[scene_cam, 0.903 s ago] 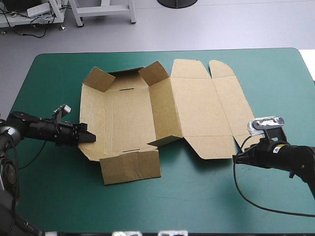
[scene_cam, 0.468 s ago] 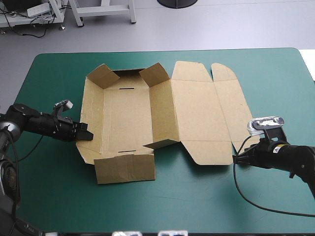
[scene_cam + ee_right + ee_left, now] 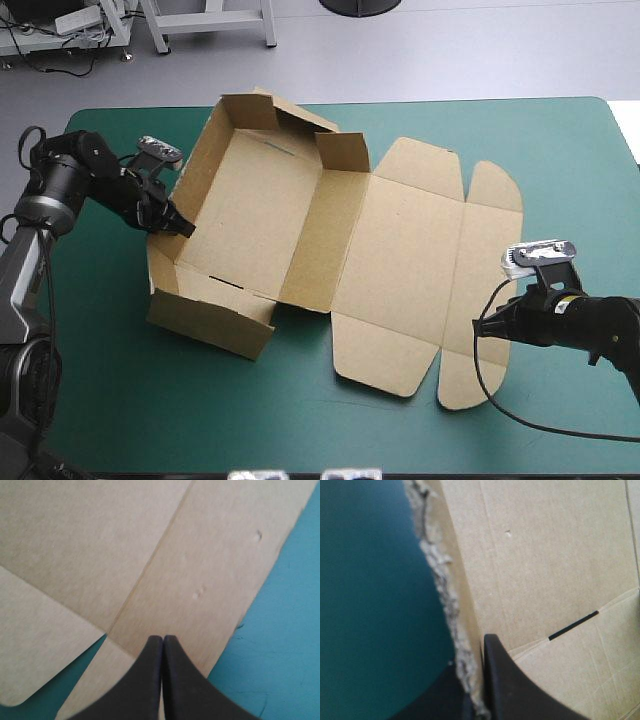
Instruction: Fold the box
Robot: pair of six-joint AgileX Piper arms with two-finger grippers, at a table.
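Observation:
The brown box (image 3: 300,220) lies turned on the teal-green cover (image 3: 120,400). Its left half forms a tray with raised walls, and the lid with its end flap lies flat to the right. My left gripper (image 3: 183,227) is shut on the tray's left wall. In the left wrist view the wall's torn edge (image 3: 452,630) runs between the black fingers (image 3: 510,685). My right gripper (image 3: 480,327) is shut, its tip over the lid's end flap near the right edge. In the right wrist view the fingers meet in one arch (image 3: 162,639) above the flat board (image 3: 100,545).
Teal-green cover (image 3: 285,645) shows beside the flap's edge at the right gripper. A wide strip of cover runs between the box and the table's near edge (image 3: 330,465). The tray's far corner (image 3: 240,98) reaches the table's far edge.
My left gripper has risen and moved toward the far edge with the wall. The box turned, its tray walls stood up, and the lid swung under the right gripper, which stayed put.

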